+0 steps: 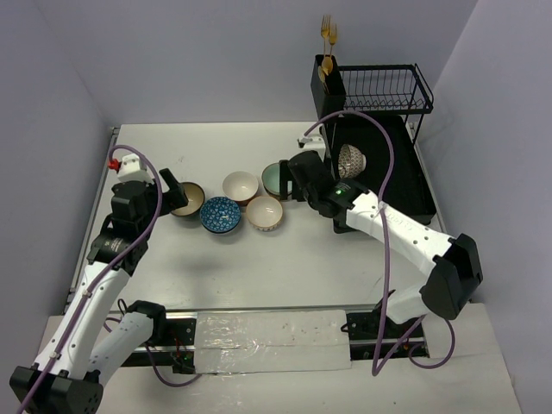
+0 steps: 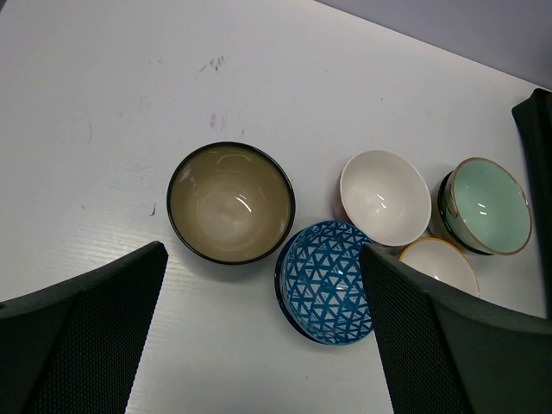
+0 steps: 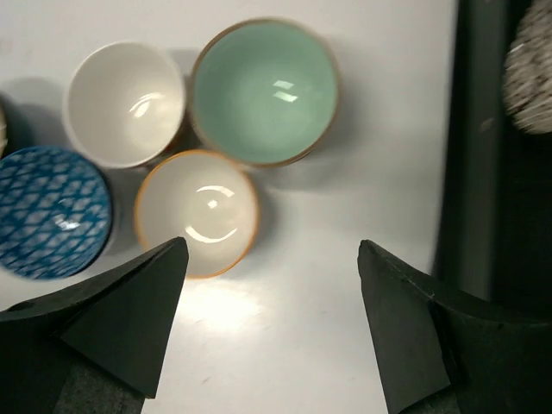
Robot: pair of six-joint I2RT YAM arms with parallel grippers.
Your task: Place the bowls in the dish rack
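Black rack [image 1: 404,183] holds one patterned bowl [image 1: 351,160] on edge; its caddy [image 1: 329,86] holds gold forks [image 1: 328,33]. Empty on the table [image 1: 302,267] cluster the tan bowl [image 1: 188,198], blue bowl [image 1: 220,214], white bowl [image 1: 241,185], orange-rimmed bowl [image 1: 265,213] and mint bowl [image 1: 274,178]. Left gripper [image 2: 261,248] and right gripper [image 3: 272,244] both gape, holding nothing.

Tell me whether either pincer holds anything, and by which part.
Nothing is held. The left pincer stands open above the tan bowl and the blue bowl; the right pincer stands open near the orange-rimmed bowl.
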